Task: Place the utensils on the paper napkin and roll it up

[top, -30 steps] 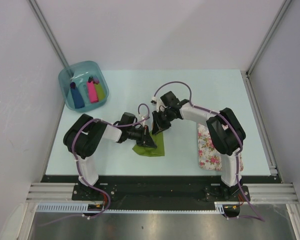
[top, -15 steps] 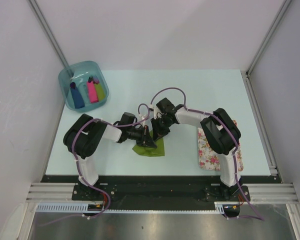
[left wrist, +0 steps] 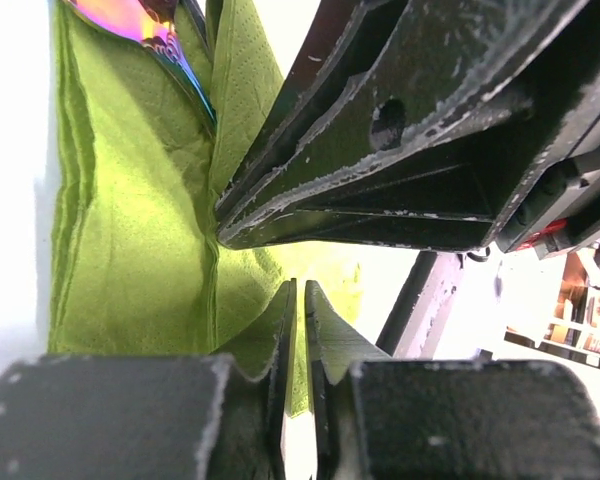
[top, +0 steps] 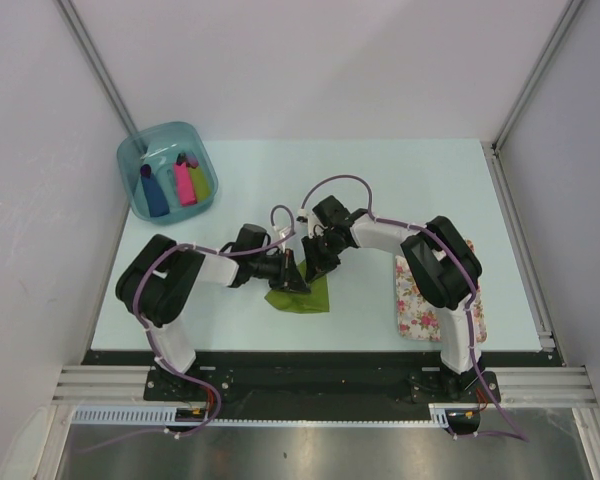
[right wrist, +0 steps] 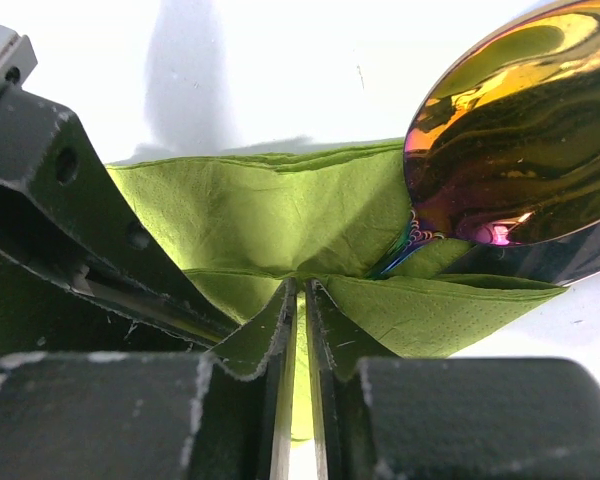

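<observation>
Left gripper (top: 293, 282): low over the table (top: 430, 190), closed just above the paper napkin (top: 307, 297). Its own wrist view shows the gripper (left wrist: 300, 296) with only a thin slit between the jaws, and green paper seen through that slit.
Right gripper (top: 319, 267): meets the left one tip to tip over the napkin. In its wrist view the gripper (right wrist: 300, 296) is pinched on a green fold, jaws almost touching.
Paper napkin: near the front middle of the table, between the two arms. It is bunched and creased, with layered edges showing in both wrist views (left wrist: 130, 220) (right wrist: 260, 215).
Spoon (right wrist: 520, 140): the rainbow-sheened bowl sticks out past the napkin's edge, just beside the right gripper. Only a sliver of it shows at the top of the left wrist view (left wrist: 145, 22).
Hidden: the spoon's handle runs under the green folds and cannot be seen. How many utensils are wrapped inside cannot be told.
Top view limits: the grippers cover most of the napkin, and no cutlery can be made out from above.
Floral mat (top: 412, 295): on the table's right side, partly under the right arm.
Teal bin (top: 130, 165): at the far left corner, holding blue, pink and lime rolls (top: 185, 182).
</observation>
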Action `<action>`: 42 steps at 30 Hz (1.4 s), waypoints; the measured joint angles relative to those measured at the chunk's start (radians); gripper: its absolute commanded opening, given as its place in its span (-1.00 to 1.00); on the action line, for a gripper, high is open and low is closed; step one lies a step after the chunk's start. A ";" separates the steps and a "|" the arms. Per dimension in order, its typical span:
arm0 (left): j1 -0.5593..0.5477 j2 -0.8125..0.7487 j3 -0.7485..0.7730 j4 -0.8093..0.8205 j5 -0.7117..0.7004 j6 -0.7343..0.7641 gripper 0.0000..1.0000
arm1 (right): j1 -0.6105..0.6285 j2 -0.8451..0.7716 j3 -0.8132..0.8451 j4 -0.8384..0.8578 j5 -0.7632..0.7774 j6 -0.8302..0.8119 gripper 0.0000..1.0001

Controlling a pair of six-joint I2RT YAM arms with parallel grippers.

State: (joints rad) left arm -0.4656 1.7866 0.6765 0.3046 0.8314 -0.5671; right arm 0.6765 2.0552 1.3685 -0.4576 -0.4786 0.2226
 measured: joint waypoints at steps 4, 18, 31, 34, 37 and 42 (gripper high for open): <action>-0.013 0.003 0.000 0.001 -0.011 0.000 -0.83 | -0.002 0.000 0.000 0.000 -0.002 0.000 -0.73; -0.005 0.077 0.042 -0.039 0.013 -0.008 -1.00 | -0.014 -0.003 0.001 0.002 -0.037 0.010 -0.56; -0.004 0.076 0.050 -0.056 0.013 0.011 -1.00 | -0.013 -0.078 -0.003 -0.041 -0.049 0.009 -0.60; -0.004 0.076 0.050 -0.056 0.013 0.013 -1.00 | -0.009 -0.074 -0.003 -0.042 -0.040 0.008 -0.63; -0.005 0.076 0.050 -0.056 0.014 0.017 -1.00 | -0.005 -0.057 -0.009 -0.039 -0.023 0.008 -0.66; -0.004 0.075 0.050 -0.056 0.013 0.019 -1.00 | 0.007 -0.031 -0.030 -0.012 -0.010 0.012 -0.70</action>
State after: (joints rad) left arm -0.4698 1.8618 0.7265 0.2481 0.8448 -0.5484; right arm 0.6834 2.0247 1.3388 -0.4694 -0.4889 0.2344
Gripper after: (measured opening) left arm 0.007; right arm 0.165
